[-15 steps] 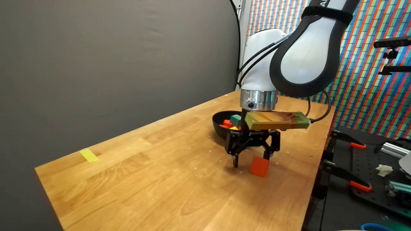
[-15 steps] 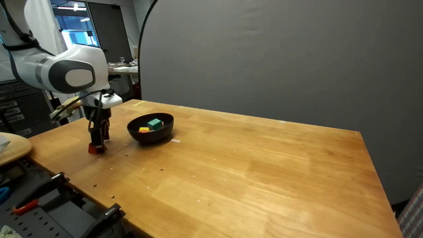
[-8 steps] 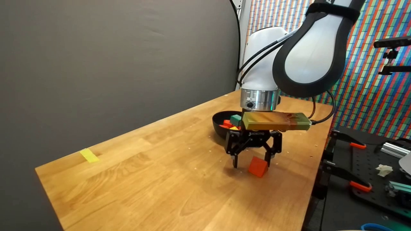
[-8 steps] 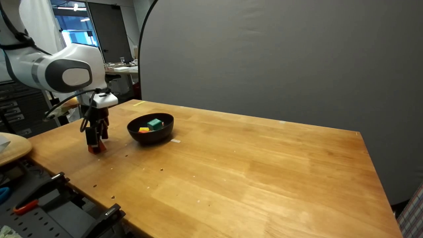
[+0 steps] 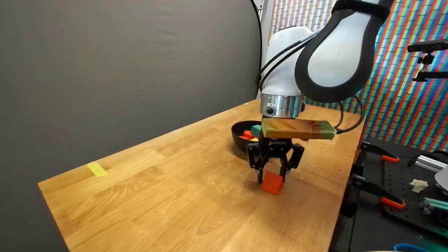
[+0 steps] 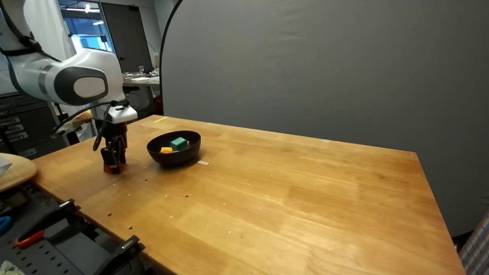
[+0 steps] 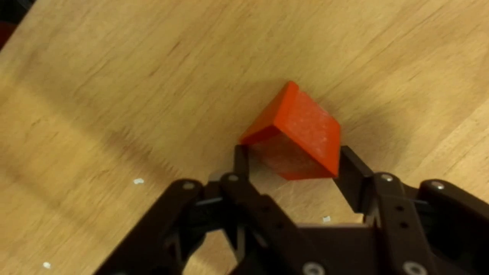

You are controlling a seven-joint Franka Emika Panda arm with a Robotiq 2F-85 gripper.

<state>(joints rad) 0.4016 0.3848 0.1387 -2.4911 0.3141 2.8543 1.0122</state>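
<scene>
My gripper [image 7: 292,154] stands low over the wooden table with a red block [image 7: 307,126] caught between its two fingers. In the wrist view one fingertip meets the block's left corner and the other finger [image 7: 353,179] lies against its right side. The block is wedge-shaped, with a sloped face, and sits tilted to the jaws. An exterior view shows the red block [image 5: 272,183] at or just above the tabletop; whether it is off the wood I cannot tell. Behind the gripper is a black bowl [image 6: 175,157] holding a green block [image 6: 179,143], a yellow block [image 6: 166,149] and red pieces [image 5: 247,134].
The wooden table [image 6: 290,198] has a strip of yellow tape [image 5: 97,169] near its far corner. Black clamps with orange handles [image 5: 393,203] grip the side edge, beside a dark perforated plate. A grey backdrop [image 6: 324,68] borders the back.
The fingers have drawn together from wide apart onto the red block. In an exterior view the block has slid and turned a little to the left, and the arm has stayed at about the same height.
</scene>
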